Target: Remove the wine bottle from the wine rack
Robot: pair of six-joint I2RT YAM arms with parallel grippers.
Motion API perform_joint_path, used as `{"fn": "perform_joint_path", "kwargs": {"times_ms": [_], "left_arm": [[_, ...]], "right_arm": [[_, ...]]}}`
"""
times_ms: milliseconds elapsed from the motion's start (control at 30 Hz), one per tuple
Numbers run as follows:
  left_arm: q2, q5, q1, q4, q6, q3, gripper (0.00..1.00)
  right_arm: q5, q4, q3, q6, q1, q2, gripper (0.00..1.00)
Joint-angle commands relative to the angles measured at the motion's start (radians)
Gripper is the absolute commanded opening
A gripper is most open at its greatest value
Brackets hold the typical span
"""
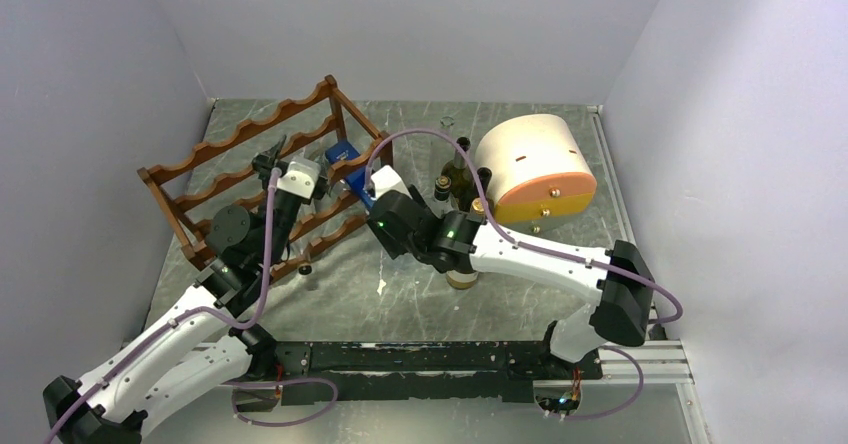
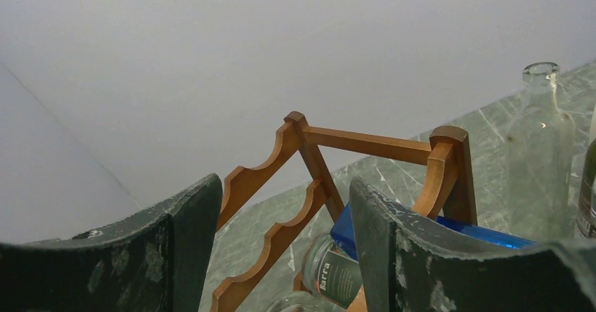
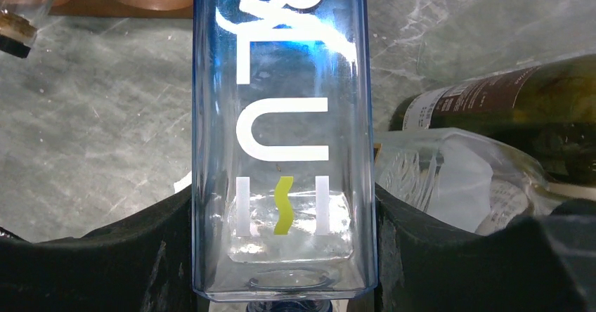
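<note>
Since the blue bottle [image 3: 281, 80] lies in the wine rack [image 1: 250, 154], right fingers [image 3: 126, 256] clamp its protruding end (to slide it out); left fingers [image 2: 176, 242] hang apart over the rack.

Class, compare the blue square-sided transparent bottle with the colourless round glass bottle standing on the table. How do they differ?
The blue square-sided transparent bottle is tinted, flat-walled and clamped in the right claw; the colourless round glass bottle is untinted, rounded and stands upright, ungripped. Both are see-through.
</note>
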Motion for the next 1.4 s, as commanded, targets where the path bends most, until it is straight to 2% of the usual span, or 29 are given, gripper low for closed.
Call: {"fn": "perform_joint_path", "kwargs": {"times_ms": [0,200,567,700,867,1100,1367], "left_arm": [[-0.016,0.078,0.005,-0.002,0.003,0.026,0.73],[-0.023,0.233,0.005,-0.073,0.005,0.057,0.74],[-0.010,0.295,0.006,-0.086,-0.003,0.068,0.74],[-0.011,0.289,0.006,-0.100,-0.108,0.098,0.74],[-0.023,0.267,0.006,-0.201,-0.269,0.147,0.72],[-0.054,0.330,0.005,-0.306,-0.344,0.170,0.74],[-0.079,0.323,0.005,-0.382,-0.417,0.195,0.77]], "right_arm": [[-0.017,0.071,-0.005,-0.005,0.062,-0.058,0.00],[-0.019,0.034,-0.037,0.043,0.070,-0.119,0.00],[-0.087,-0.006,-0.092,0.060,0.077,-0.207,0.00],[-0.091,-0.031,-0.097,0.076,0.078,-0.243,0.00],[-0.121,-0.041,-0.116,0.094,0.077,-0.293,0.00],[-0.144,-0.063,-0.142,0.096,0.078,-0.348,0.00],[-0.162,-0.083,-0.162,0.098,0.078,-0.408,0.00]]}}
